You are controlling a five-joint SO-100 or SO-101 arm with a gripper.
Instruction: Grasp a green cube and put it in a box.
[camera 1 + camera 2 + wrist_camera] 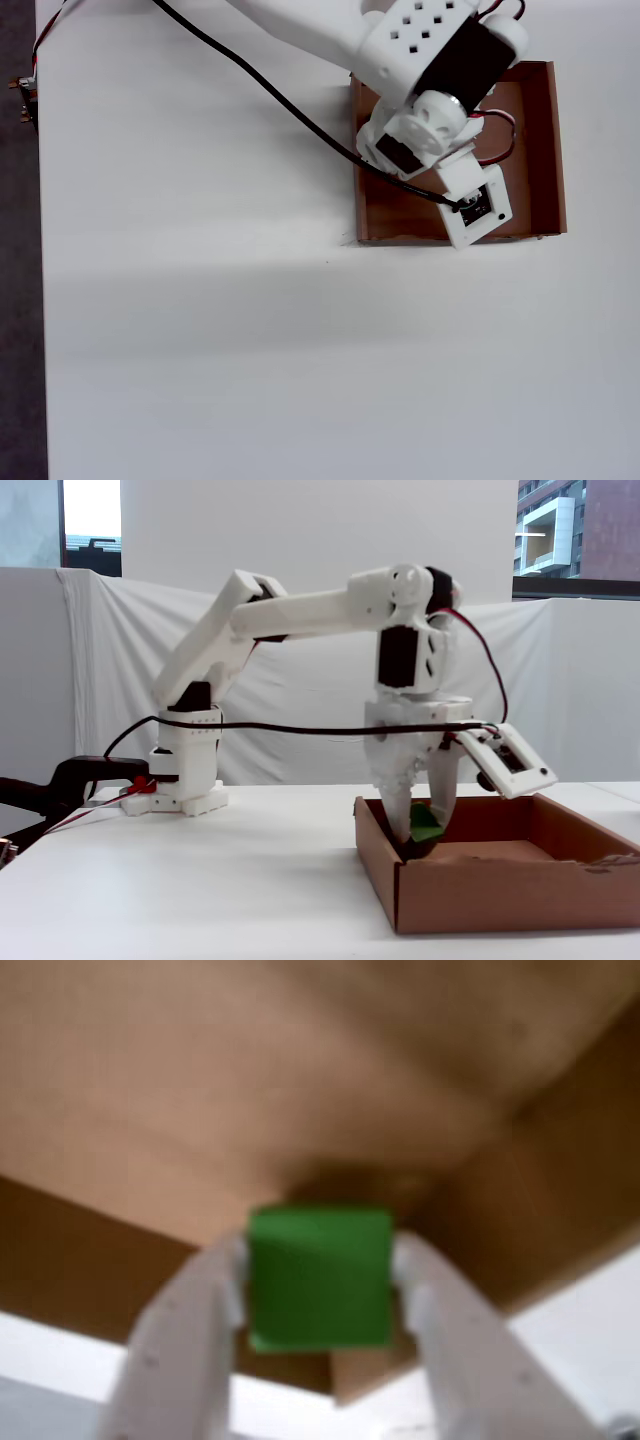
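In the wrist view, my two white fingers (pixel 190 1340) press on both sides of the green cube (pixel 320 1278), so my gripper (pixel 320 1265) is shut on it. The brown cardboard box (pixel 300 1080) fills the wrist view behind the cube, with its floor and low walls showing. In the fixed view the gripper (pixel 420 838) points down inside the box (pixel 500 890), near its left wall. The cube (pixel 426 823) is just above the box floor. In the overhead view the arm's wrist covers the cube and the fingers, and only the box (pixel 556 150) shows.
The box stands at the right on a white table (pixel 200 330). The arm's base (pixel 185 780) stands at the back left, with a black cable (pixel 300 728) hanging across to the wrist. A black clamp (pixel 60 780) sits at the far left edge.
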